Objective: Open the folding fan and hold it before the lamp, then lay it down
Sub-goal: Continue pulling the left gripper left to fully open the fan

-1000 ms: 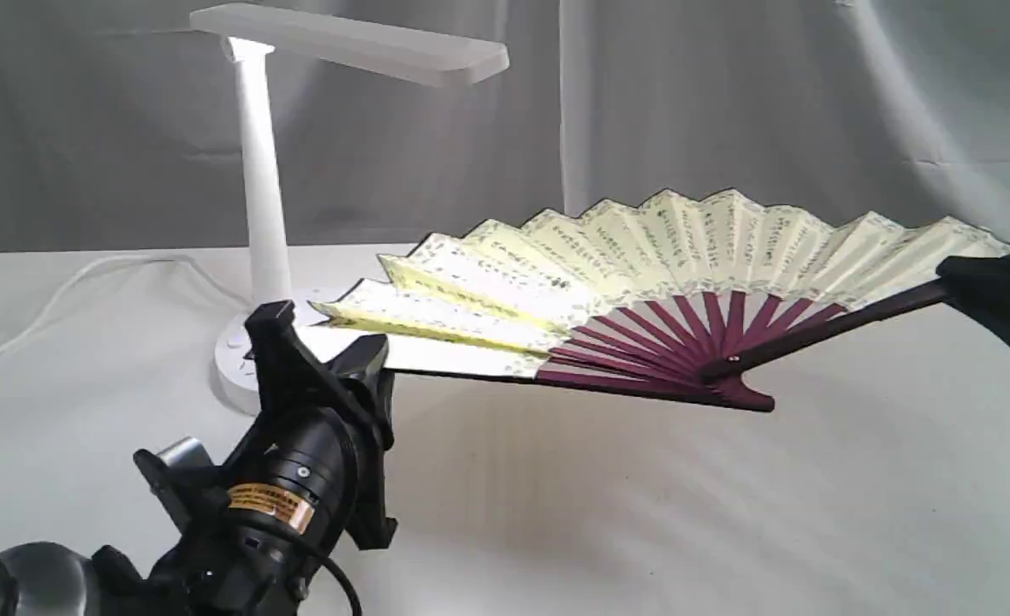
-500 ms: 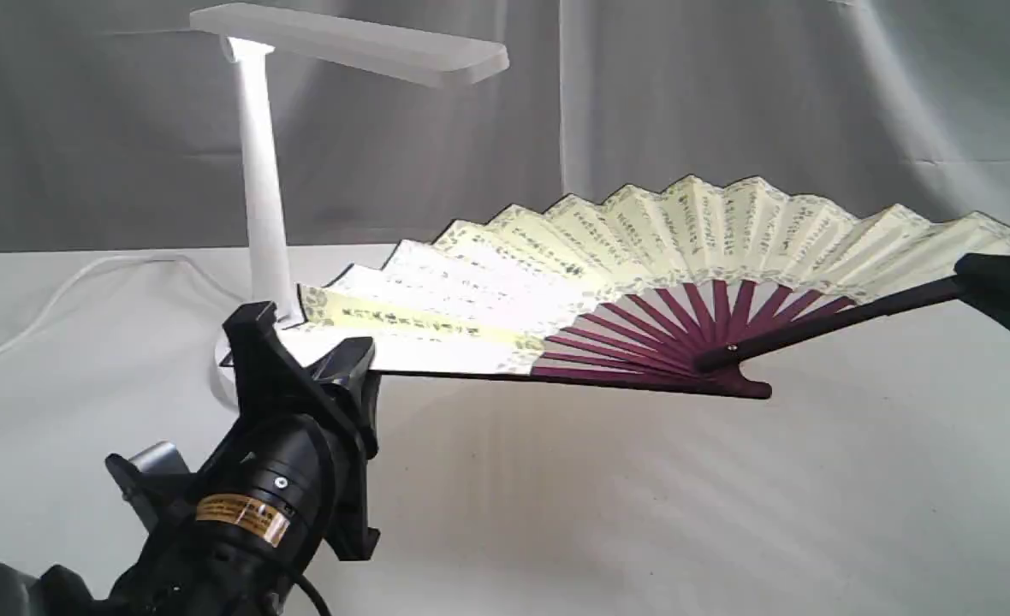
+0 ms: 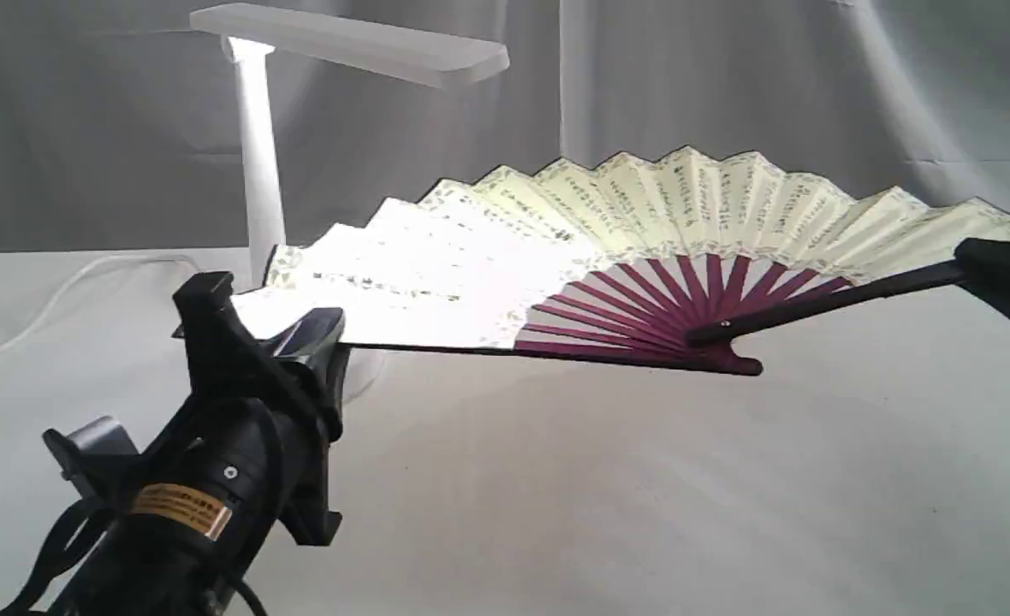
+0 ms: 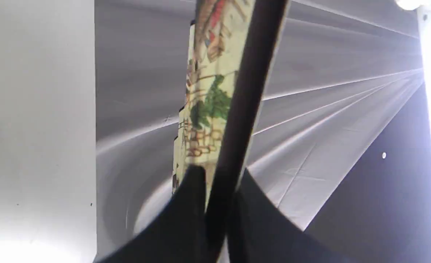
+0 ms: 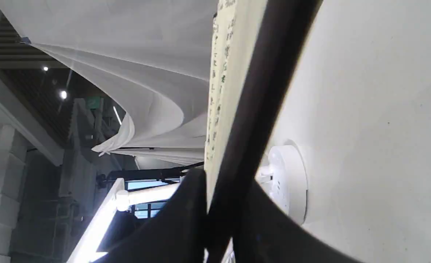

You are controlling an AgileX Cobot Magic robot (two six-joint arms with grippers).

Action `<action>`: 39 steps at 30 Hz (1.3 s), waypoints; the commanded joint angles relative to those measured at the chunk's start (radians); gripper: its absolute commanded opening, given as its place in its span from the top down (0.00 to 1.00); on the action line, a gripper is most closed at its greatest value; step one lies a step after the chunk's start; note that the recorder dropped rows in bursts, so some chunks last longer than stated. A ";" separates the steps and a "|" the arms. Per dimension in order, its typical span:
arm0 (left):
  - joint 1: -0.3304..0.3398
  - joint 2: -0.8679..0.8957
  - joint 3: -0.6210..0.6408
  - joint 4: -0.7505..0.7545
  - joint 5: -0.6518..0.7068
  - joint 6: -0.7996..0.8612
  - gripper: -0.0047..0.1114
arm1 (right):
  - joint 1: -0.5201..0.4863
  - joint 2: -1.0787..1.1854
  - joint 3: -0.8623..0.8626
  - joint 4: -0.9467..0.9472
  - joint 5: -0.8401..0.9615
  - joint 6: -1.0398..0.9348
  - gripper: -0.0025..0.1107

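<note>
Folding fan point(image 3: 642, 248): standing fully open, showing a cream pleated leaf with black calligraphy columns, a dark edge and maroon ribs.
Fan pose: hanging in the air, leaning slightly back; the end nearest the lamp is glaring white.
Lamp point(image 3: 261, 154): standing upright behind that end, white, its flat head shining downward.

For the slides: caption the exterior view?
Left gripper and right gripper hold the open folding fan before the lamp.

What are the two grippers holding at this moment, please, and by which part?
Both hold the folding fan: the left gripper clamps one outer guard, the right gripper the other.
</note>
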State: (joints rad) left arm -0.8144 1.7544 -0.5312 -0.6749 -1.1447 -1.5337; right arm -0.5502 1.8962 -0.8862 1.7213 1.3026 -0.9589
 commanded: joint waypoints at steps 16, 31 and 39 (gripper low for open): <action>0.007 -0.174 0.126 -0.139 -0.076 -0.001 0.96 | 0.060 -0.085 0.086 0.023 -0.082 -0.049 0.98; 0.007 -0.349 0.229 -0.232 -0.076 0.047 0.96 | 0.191 -0.179 0.086 0.023 -0.082 -0.033 0.98; 0.007 -0.469 0.272 -0.239 -0.076 0.062 0.96 | 0.215 -0.239 0.086 0.023 -0.082 -0.003 0.98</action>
State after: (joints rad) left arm -0.8148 1.3269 -0.2612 -0.8231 -1.1214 -1.4199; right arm -0.3325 1.6740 -0.7984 1.7723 1.2799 -0.9162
